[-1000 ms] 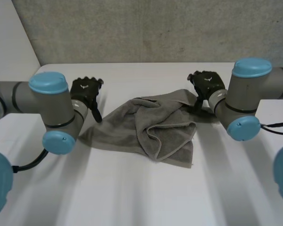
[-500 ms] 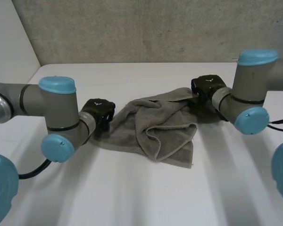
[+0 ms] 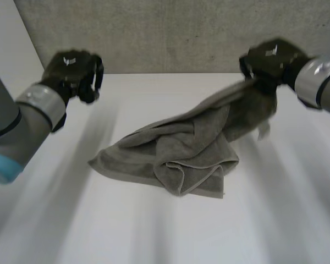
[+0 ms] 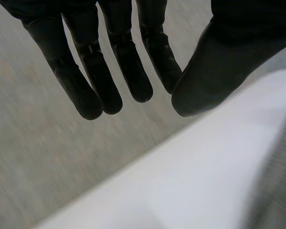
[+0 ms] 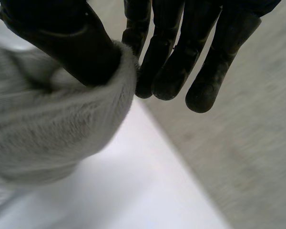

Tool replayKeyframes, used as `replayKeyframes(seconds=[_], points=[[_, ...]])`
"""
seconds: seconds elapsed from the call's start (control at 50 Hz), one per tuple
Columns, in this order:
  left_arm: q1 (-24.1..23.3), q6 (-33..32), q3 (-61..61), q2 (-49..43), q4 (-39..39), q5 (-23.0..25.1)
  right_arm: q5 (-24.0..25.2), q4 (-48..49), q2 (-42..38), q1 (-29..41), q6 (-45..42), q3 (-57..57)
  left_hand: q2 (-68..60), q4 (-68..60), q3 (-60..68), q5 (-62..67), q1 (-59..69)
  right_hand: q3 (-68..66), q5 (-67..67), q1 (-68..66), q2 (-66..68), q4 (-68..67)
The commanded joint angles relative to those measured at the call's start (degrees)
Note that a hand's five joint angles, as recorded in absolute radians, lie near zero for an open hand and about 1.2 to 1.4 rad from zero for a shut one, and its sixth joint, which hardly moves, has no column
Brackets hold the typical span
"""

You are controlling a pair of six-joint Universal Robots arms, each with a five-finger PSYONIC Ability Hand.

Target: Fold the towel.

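The robot's right hand (image 3: 270, 56) pinches one corner of the grey terry towel (image 3: 181, 148) between thumb and fingers. It holds that corner raised above the far right part of the white table (image 3: 154, 231), likely to draw the crumpled cloth open before any fold. The rest of the towel lies bunched near the table's middle, its near edge doubled over. The left hand (image 3: 71, 70) hangs above the far left corner, fingers closed and empty, clear of the cloth; it probably needs a second corner.
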State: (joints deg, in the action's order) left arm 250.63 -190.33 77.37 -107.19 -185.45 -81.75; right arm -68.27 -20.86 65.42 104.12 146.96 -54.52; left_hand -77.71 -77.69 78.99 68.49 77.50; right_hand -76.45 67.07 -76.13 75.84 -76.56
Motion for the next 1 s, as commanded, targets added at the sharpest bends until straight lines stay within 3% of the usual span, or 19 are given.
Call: replayKeyframes(seconds=[0.02,0.1,0.12,0.14,0.16,0.18,0.28,0.42,0.52,0.68,0.72,0.74,0.76,0.78,0.9,0.96,1.0], points=[[-1.11,-0.66,-11.18,-7.95,-3.51,-2.27,-4.4,4.18,-5.21,1.87,2.98,10.3,-2.29,-2.31,1.01,1.51,2.5,-3.55,2.93,-3.87,4.16,-3.44],[-4.27,-0.4,-12.16,-10.58,-2.55,-3.06,-3.9,-1.18,-4.6,5.03,3.34,8.04,1.35,1.33,-2.63,-2.13,-1.14,-3.55,2.93,-3.87,4.16,-3.44],[-4.36,-0.22,-10.85,-10.76,-1.94,-3.06,-3.02,-2.86,-3.72,6.17,3.34,4.72,31.7,31.68,-32.98,-32.48,-31.48,-3.55,2.93,-3.87,4.16,-3.44],[-4.36,-0.22,-10.83,-10.76,-1.93,-3.06,-3.01,-2.87,-3.72,6.19,3.34,4.68,32.0,31.98,-33.28,-32.78,-31.79,-3.55,2.93,-3.87,4.16,-3.44],[-4.28,-0.31,-8.66,-10.76,-1.58,-3.06,-0.57,-3.05,-0.58,6.62,3.25,0.33,50.16,50.13,-51.43,-50.94,-49.94,-3.55,2.93,-3.87,4.16,-3.44],[-4.28,-0.22,-6.55,-10.94,-1.58,-2.89,2.67,-2.09,3.97,6.63,3.25,-4.24,54.34,54.31,-55.61,-55.12,-54.12,-3.55,2.93,-3.87,4.16,-3.44],[-4.54,-0.49,-3.27,-12.08,-2.46,-2.8,10.07,4.48,15.85,5.84,3.51,-16.55,61.27,61.25,-62.55,-62.05,-61.06,-3.55,2.93,-3.87,4.16,-3.44],[-4.98,-0.4,-3.36,-19.46,-3.51,-2.8,10.7,8.2,25.55,1.53,3.78,-24.23,61.44,61.42,-62.72,-62.22,-61.23,-3.55,2.93,-3.87,4.16,-3.44],[-5.15,-0.31,-5.91,-24.56,-3.51,-2.71,11.75,8.29,32.39,-2.24,3.51,-29.15,61.27,61.25,-62.55,-62.05,-61.06,-3.55,2.93,-3.87,4.16,-3.44],[-5.33,0.83,-10.04,-30.54,-3.34,-2.27,11.93,8.55,34.34,-5.5,3.51,-31.96,59.26,59.23,-60.53,-60.04,-59.04,-3.55,2.93,-3.87,4.16,-3.44],[-5.42,1.71,-10.13,-31.76,-3.16,-0.87,11.93,8.73,34.34,-6.2,3.51,-32.32,45.73,45.71,-47.01,-46.51,-45.51,-3.55,2.93,-3.87,4.16,-3.44],[-5.42,1.71,-10.13,-31.77,-3.16,-0.86,11.93,8.73,34.34,-6.21,3.51,-32.32,45.63,45.61,-46.91,-46.41,-45.42,-3.55,2.93,-3.87,4.16,-3.44],[-5.59,2.06,-10.13,-32.03,-3.08,0.61,11.84,8.82,34.34,-6.73,3.51,-32.49,25.65,25.62,-26.92,-26.43,-25.43,-3.55,2.93,-3.87,4.16,-3.44],[-5.68,2.59,-10.13,-31.94,-2.99,2.11,11.76,8.9,34.34,-7.08,3.42,-32.5,-2.01,-2.03,0.73,1.23,2.22,-3.55,2.93,-3.87,4.16,-3.44],[-4.98,3.29,-11.71,-28.95,-3.69,1.77,11.84,10.31,32.93,-8.32,3.25,-31.62,-2.29,-2.31,1.01,1.51,2.5,-3.55,2.93,-3.87,4.16,-3.44],[-4.28,4.35,-15.23,-25.44,-6.33,-1.66,12.02,15.32,28.28,-7.96,3.07,-30.39,-2.29,-2.31,1.01,1.51,2.5,-3.55,2.93,-3.87,4.16,-3.44],[-3.23,4.7,-19.16,-21.94,-12.62,-6.73,11.93,23.71,22.15,-7.44,2.37,-26.98,-2.29,-2.31,1.01,1.51,2.5,-3.55,2.93,-3.87,4.16,-3.44]])
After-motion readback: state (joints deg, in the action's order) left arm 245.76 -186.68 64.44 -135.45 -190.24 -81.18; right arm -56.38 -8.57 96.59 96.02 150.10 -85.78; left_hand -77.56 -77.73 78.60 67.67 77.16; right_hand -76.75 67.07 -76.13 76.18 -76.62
